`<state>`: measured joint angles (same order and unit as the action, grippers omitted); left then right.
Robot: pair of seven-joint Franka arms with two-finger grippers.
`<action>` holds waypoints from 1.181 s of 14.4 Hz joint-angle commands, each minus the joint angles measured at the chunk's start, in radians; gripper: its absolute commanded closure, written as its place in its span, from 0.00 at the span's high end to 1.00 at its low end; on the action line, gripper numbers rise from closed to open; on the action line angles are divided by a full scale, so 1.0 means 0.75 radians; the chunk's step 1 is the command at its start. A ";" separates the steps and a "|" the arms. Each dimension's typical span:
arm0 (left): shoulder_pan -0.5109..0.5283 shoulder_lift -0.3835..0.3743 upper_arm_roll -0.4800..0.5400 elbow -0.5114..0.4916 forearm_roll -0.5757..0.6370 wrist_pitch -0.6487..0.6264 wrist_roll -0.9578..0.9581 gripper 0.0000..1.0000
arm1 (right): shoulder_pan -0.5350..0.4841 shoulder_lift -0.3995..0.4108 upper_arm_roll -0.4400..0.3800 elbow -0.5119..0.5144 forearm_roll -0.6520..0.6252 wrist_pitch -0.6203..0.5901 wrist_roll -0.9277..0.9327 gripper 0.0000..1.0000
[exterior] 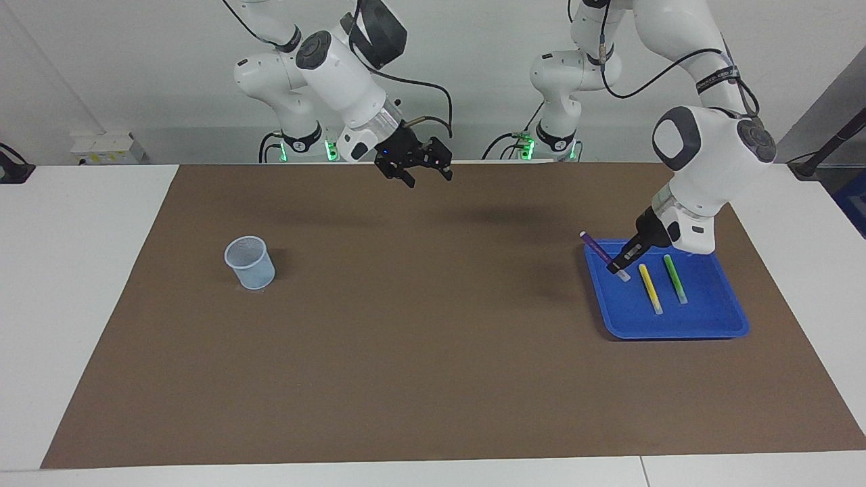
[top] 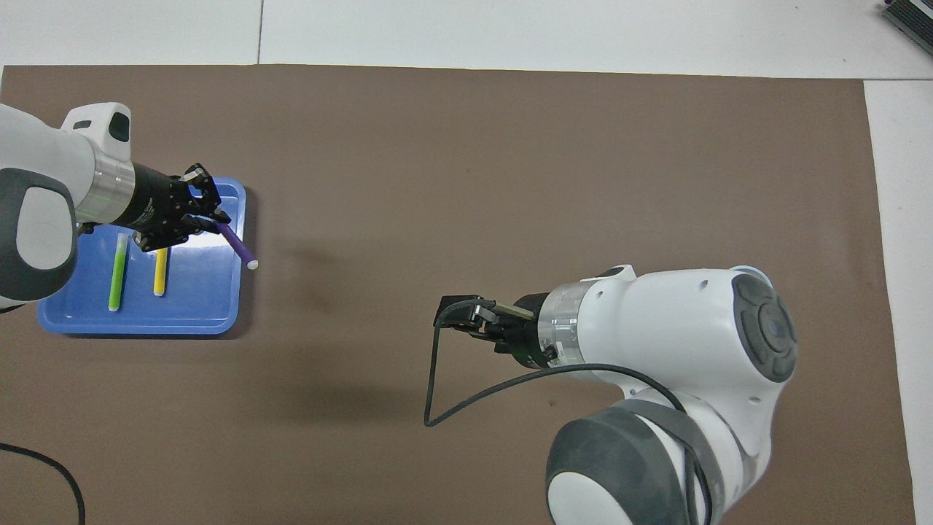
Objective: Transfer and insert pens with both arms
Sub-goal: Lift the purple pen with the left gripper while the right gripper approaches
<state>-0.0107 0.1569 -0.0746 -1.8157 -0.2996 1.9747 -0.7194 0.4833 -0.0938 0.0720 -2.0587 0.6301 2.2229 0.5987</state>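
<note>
My left gripper (top: 211, 216) is clamped on the purple pen (top: 237, 246), which sticks out slantwise past the edge of the blue tray (top: 138, 321) with its pale end over the brown mat (top: 510, 182). The yellow pen (top: 159, 272) and green pen (top: 116, 271) lie side by side, apart, in the tray, the green one nearer the left arm's end of the table. My right gripper (top: 466, 317) hangs over the middle of the mat with its fingers spread and nothing in them, a black cable (top: 437, 379) looping under it.
</note>
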 commanded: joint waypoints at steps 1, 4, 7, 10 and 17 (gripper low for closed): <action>-0.006 -0.039 -0.001 -0.027 -0.144 -0.064 -0.155 0.00 | 0.055 0.013 0.000 -0.010 0.076 0.124 0.118 1.00; 0.004 -0.068 -0.001 -0.074 -0.367 -0.086 -0.235 0.00 | 0.151 0.033 0.000 0.002 0.123 0.287 0.210 1.00; 0.012 -0.103 -0.001 -0.121 -0.480 -0.121 -0.327 0.00 | 0.225 0.133 0.000 0.071 0.207 0.474 0.237 1.00; 0.016 -0.178 0.001 -0.207 -0.519 -0.127 -0.484 0.00 | 0.298 0.262 0.000 0.192 0.246 0.613 0.318 1.00; 0.039 -0.317 0.003 -0.322 -0.543 -0.148 -0.685 0.00 | 0.349 0.454 0.000 0.382 0.248 0.750 0.355 1.00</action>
<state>0.0156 -0.0119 -0.0733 -1.9896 -0.6891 1.8723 -1.2127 0.7214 0.1668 0.0733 -1.8559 0.7922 2.7082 0.8500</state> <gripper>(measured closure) 0.833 0.000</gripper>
